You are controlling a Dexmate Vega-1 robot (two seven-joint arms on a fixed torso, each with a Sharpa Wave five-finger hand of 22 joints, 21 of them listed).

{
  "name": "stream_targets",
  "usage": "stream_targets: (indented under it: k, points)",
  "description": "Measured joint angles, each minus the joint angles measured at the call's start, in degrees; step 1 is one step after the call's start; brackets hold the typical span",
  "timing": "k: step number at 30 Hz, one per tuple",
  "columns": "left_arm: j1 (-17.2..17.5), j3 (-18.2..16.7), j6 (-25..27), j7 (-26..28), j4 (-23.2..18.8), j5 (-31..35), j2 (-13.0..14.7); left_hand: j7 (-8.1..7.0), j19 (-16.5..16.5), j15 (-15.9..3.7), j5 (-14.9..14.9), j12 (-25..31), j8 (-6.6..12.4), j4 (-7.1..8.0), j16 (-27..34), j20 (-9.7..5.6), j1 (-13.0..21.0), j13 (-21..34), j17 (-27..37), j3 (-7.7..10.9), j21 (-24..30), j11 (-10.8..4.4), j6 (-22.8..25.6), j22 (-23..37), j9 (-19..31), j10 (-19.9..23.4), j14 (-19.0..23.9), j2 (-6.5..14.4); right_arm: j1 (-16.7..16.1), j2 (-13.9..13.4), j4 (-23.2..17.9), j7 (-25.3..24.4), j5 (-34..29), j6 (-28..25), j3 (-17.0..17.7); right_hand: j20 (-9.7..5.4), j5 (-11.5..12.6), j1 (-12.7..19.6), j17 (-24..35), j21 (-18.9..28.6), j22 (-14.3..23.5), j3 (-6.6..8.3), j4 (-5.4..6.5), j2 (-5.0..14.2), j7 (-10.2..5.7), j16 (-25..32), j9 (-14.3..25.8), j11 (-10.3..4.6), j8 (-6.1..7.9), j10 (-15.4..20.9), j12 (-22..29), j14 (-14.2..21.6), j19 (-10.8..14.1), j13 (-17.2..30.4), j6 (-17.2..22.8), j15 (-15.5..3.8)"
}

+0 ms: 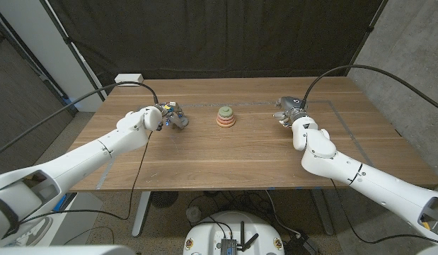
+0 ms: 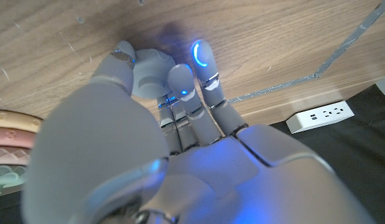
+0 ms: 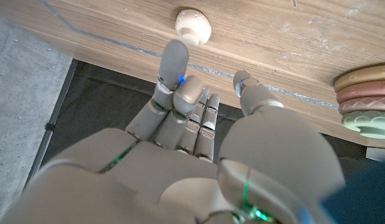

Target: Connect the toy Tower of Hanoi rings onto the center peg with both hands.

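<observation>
Head view has the ring stack [image 1: 225, 117] sitting upper centre on the table [image 1: 233, 159], left hand [image 1: 170, 115] and right hand [image 1: 288, 110] flanking it well apart, fingers curled, the left around a grey-blue piece and the right empty.

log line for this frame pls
ring stack: mid-table, between hands | left robot hand: fingers around a grey-blue piece, apart from stack | right robot hand: empty, apart from stack

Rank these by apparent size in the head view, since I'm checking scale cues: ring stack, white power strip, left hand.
1. Left hand, nearest the camera, which may enlarge it.
2. and 3. Ring stack and white power strip look alike; unranked.
</observation>
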Motion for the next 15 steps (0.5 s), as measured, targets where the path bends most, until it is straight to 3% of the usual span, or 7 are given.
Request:
stream_targets:
  k: [15]
  points:
    - [-0.04,-0.21,0.9,-0.27,-0.9,-0.61,0.64,-0.19,0.52,-0.11,0.26,0.42,0.44,0.16,1.07,-0.31,1.06,0.0,3.13,0.93,0.45,0.59,1.85,1.44,0.61,0.79,1.13,0.14,0.31,0.02,0.02,-0.09,0.42,0.06,-0.12,0.0,0.0,-0.39,0.18,0.0,0.0,0.0,0.0,0.39,0.08,0.0,-0.01,-0.1,0.0,0.71,0.0,0.01,0.0,0.32,0.54,0.01]
